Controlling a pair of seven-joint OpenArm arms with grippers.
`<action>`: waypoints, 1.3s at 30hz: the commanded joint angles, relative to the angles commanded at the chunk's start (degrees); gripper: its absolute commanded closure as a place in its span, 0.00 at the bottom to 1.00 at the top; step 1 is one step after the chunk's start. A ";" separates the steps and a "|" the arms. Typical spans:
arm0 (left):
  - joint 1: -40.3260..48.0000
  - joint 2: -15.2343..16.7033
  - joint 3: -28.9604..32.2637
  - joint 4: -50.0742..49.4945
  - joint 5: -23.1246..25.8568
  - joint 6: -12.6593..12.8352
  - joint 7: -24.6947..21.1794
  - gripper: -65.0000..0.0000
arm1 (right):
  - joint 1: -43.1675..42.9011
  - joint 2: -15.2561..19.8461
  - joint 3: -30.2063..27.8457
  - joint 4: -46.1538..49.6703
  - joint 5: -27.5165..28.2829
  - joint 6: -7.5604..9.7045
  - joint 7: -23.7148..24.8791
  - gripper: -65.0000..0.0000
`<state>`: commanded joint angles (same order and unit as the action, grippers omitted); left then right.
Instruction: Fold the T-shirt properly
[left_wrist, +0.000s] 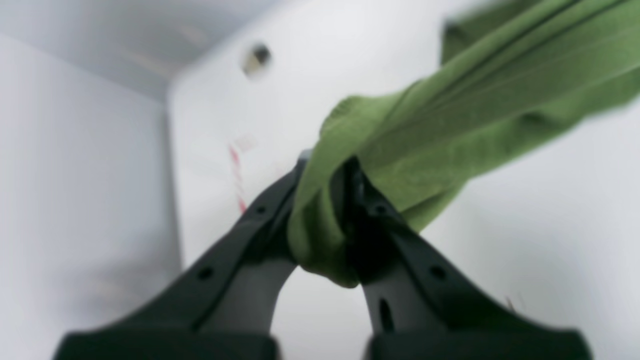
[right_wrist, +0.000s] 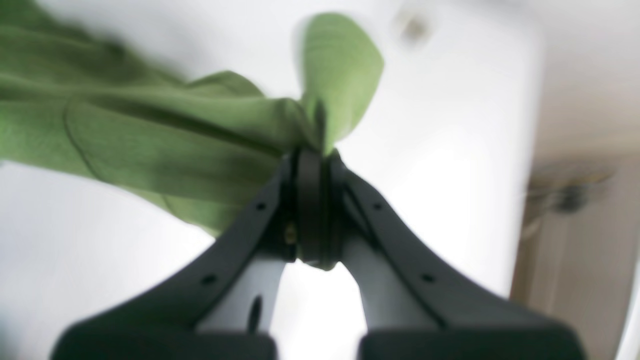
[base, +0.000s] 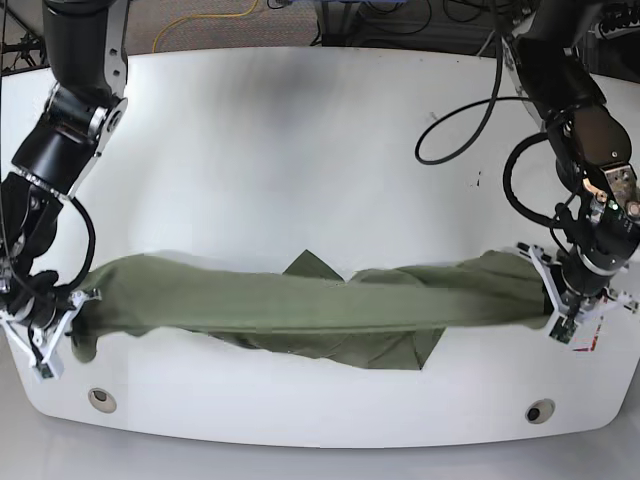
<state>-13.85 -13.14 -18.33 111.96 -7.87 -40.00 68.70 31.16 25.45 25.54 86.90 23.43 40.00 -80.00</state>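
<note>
My left fingers (left_wrist: 327, 200) clamped on bunched end of soft olive-green cotton T-shirt (base: 300, 305); right fingers (right_wrist: 310, 200) pinching other end. Shirt stretched as twisted band between them, low across white worktop (base: 300, 130). Step, I judge: spreading. Next: untwist, lay flat before folding.

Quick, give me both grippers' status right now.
Left gripper: closed on one end of the T-shirt.
Right gripper: closed on the T-shirt's other end.
</note>
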 joint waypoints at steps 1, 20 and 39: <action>1.14 0.00 -0.53 0.00 0.00 0.00 0.00 1.00 | -1.23 -0.35 0.62 0.00 0.26 0.00 0.00 1.00; 21.45 -2.29 -7.74 -0.26 0.53 0.00 0.00 1.00 | -26.20 -6.07 5.80 8.70 4.57 0.00 0.00 1.00; 21.54 -1.49 -7.56 -2.37 0.09 0.00 0.18 0.97 | -31.65 -9.41 5.89 8.97 4.57 0.00 0.00 1.00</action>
<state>7.69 -14.64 -25.89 109.58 -7.78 -40.00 68.88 -0.48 16.04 31.43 95.87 28.00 40.00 -80.00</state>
